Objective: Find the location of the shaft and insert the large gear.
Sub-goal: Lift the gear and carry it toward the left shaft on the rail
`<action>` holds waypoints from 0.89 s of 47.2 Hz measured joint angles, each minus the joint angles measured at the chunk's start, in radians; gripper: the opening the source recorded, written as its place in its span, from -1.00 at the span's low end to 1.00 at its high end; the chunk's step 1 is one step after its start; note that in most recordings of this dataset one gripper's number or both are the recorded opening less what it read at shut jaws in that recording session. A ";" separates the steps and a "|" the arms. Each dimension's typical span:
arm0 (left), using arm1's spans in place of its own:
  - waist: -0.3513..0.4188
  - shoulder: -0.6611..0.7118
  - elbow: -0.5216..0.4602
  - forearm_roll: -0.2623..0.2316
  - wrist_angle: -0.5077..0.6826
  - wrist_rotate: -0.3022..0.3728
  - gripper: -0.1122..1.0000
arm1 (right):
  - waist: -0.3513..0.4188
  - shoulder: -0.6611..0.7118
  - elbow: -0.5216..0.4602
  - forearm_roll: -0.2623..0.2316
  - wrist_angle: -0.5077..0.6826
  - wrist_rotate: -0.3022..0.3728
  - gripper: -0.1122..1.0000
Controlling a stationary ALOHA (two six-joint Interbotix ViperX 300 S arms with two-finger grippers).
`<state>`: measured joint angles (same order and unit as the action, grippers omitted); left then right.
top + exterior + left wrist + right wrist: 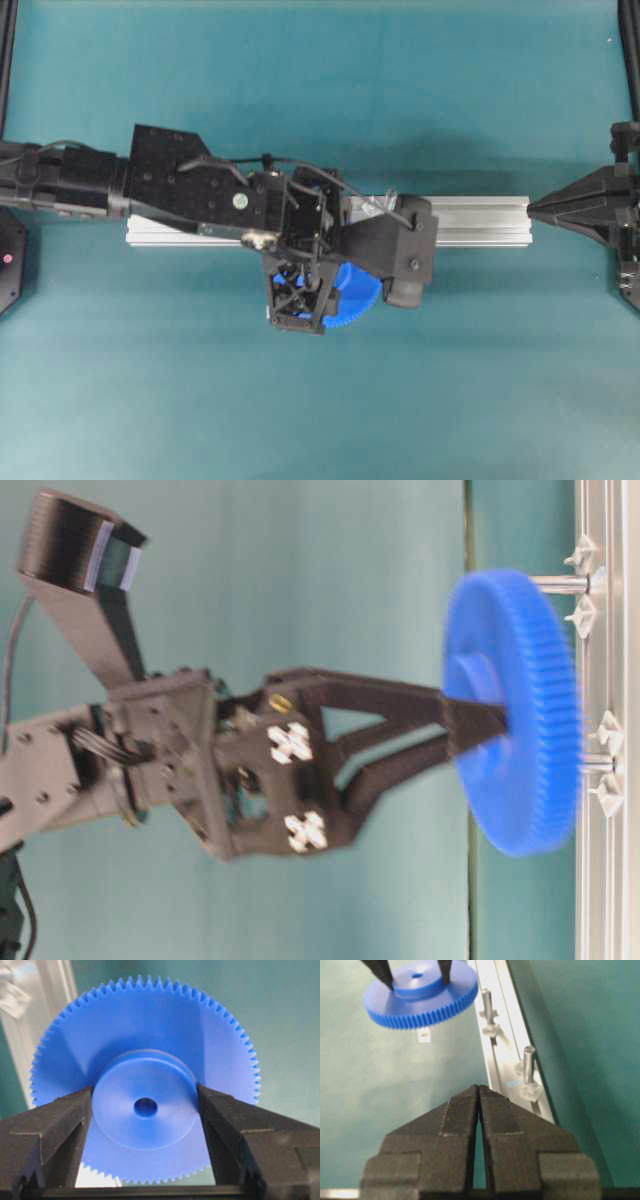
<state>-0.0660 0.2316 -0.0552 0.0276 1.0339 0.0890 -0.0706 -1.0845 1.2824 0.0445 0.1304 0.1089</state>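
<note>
Around the work: a silver rail [480, 220] lies across the teal mat [320, 90], w/ 2 upright metal pins on it, each flanked by clear plastic bits. The shaft [528, 1065] is the nearer pin in the right wrist view; the other pin [487, 1007] stands further along the rail.

The left gripper [145, 1105] pinches the blue gear [145, 1085] by its raised hub, one finger [60, 1125] each side, centre hole showing between them. The gear hangs above the mat just beside the rail, not on either pin.

Count: 1 gear, 2 pins, 1 rail, 2 grippers.

Overhead, the left arm hides one pin & most of the gear; only a toothed edge peeks out. Table-level view shows both pins behind the gear. Right gripper [478, 1090] sits well apart at the rail's end, fingers pressed together, nothing between them.
</note>
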 measured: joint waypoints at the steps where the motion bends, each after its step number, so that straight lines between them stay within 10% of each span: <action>1: 0.002 0.000 -0.002 0.000 0.002 0.000 0.47 | 0.002 -0.002 0.000 0.000 0.000 0.000 -0.73; 42: 0.106 0.077 -0.179 0.000 0.146 0.193 0.47 | -0.006 -0.015 0.006 0.000 0.000 0.000 -0.73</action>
<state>0.0399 0.3083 -0.2347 0.0276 1.1796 0.2823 -0.0767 -1.0999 1.2885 0.0445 0.1304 0.1089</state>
